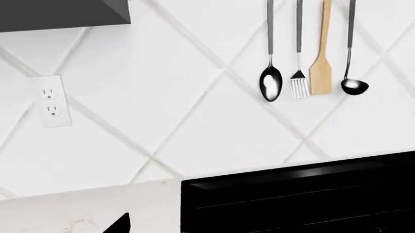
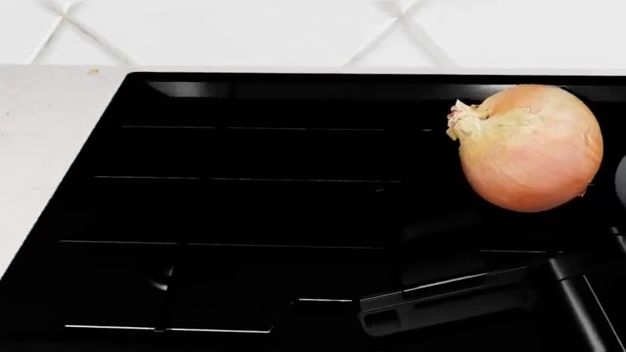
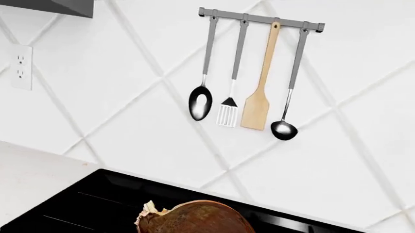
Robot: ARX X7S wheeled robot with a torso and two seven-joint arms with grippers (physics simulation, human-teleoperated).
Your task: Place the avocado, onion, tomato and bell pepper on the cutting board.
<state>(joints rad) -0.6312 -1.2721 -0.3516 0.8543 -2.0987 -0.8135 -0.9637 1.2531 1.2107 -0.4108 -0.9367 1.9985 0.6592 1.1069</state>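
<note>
Head view shows the onion (image 2: 529, 149), round, firm, papery and likely slippery, best pinched across its middle; neither end effector's state can be told.

I cannot read any text, label, brand, number or sign in these views; every surface is unmarked.

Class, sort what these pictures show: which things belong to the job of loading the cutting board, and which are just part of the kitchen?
Job: onion.

Just there: stove, counter, outlet, spoon, slotted spatula, wooden spatula, ladle, tiled wall.
</note>
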